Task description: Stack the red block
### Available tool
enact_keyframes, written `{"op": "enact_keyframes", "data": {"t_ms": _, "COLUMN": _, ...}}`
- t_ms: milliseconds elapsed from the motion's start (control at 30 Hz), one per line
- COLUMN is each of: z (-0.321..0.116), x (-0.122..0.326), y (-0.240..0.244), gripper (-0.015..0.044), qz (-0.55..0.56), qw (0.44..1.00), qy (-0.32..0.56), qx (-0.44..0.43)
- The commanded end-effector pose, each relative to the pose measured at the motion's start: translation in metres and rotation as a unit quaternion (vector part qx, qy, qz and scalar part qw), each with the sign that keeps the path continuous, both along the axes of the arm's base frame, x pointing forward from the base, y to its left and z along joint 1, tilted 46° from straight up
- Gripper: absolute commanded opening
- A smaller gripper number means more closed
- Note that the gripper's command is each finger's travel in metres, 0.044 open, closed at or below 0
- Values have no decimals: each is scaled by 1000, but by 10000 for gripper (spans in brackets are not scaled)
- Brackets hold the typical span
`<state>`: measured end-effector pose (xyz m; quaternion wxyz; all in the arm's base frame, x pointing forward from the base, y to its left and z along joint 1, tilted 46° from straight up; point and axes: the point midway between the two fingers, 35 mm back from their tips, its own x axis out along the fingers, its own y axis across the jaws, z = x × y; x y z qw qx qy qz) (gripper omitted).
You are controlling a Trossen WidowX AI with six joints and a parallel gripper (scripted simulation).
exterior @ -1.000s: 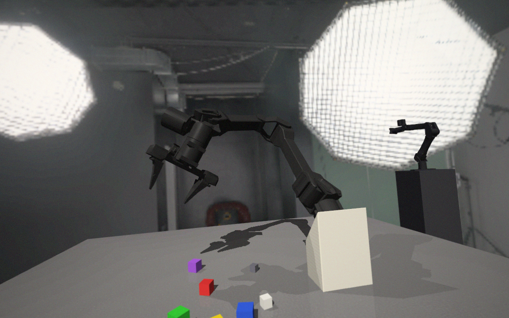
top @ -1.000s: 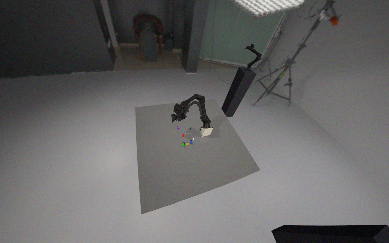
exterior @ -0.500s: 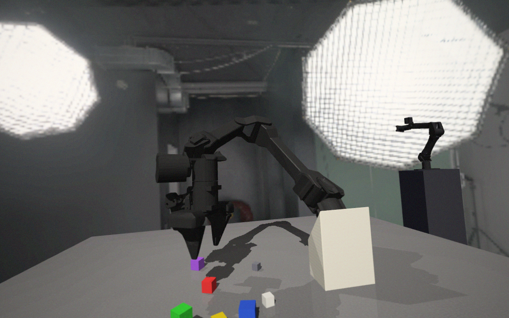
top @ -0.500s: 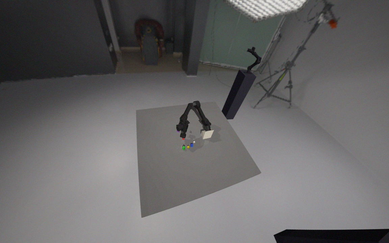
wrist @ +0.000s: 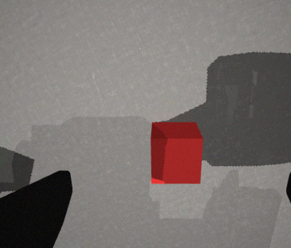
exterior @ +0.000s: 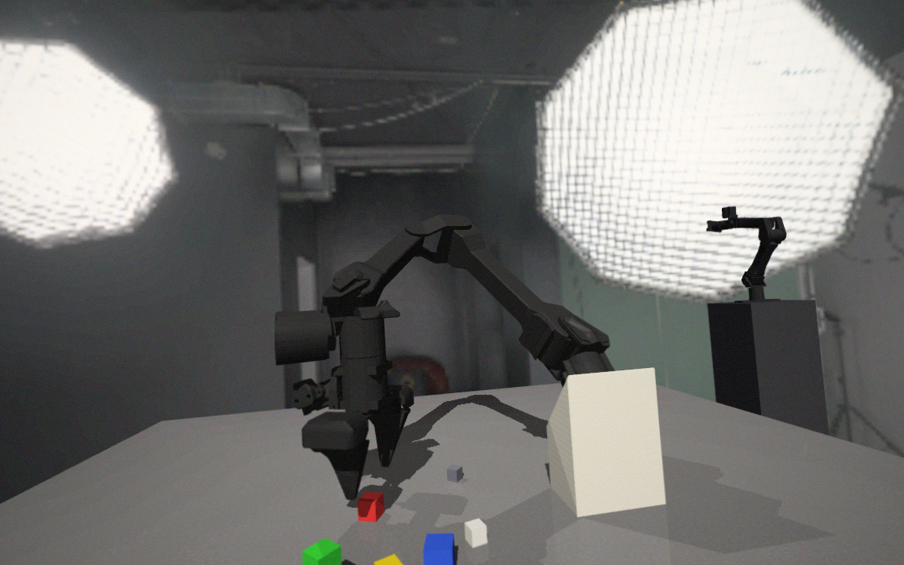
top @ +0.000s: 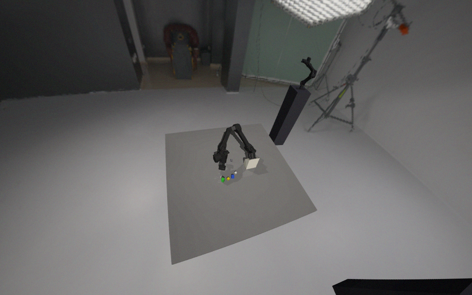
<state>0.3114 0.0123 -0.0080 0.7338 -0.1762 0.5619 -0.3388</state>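
Observation:
The red block (exterior: 370, 506) (wrist: 177, 160) sits on the grey table top. My gripper (exterior: 368, 480) (wrist: 180, 182) is open and empty, pointing down just above it. In the wrist view the block lies across the gap between the two fingertips, slightly above their line and touching neither finger. The gripper hides the red block in the top view. The green tower (top: 222, 179) (exterior: 321, 552) stands nearer the front; its lower part is cut off in the exterior view.
Near the tower are a yellow block (top: 228, 178) (exterior: 388, 560), a blue block (top: 232, 176) (exterior: 438, 549) and a white block (exterior: 475, 532). A small grey block (exterior: 454, 472) lies behind. A cream wedge (top: 251, 163) (exterior: 613, 442) stands at the arm's base.

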Motion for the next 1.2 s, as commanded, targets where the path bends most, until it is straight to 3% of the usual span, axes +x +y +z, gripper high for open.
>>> {"op": "enact_keyframes", "data": {"t_ms": 0, "z": -3, "x": 0, "y": -2, "gripper": 440, "qz": 4, "qw": 1000, "qy": 1, "qx": -2}}
{"op": "enact_keyframes", "data": {"t_ms": 1133, "z": -24, "x": 4, "y": -23, "gripper": 440, "qz": 3, "qw": 1000, "qy": 0, "qx": -1}}
{"op": "enact_keyframes", "data": {"t_ms": 1167, "z": -24, "x": 4, "y": -23, "gripper": 414, "qz": 3, "qw": 1000, "qy": 0, "qx": -1}}
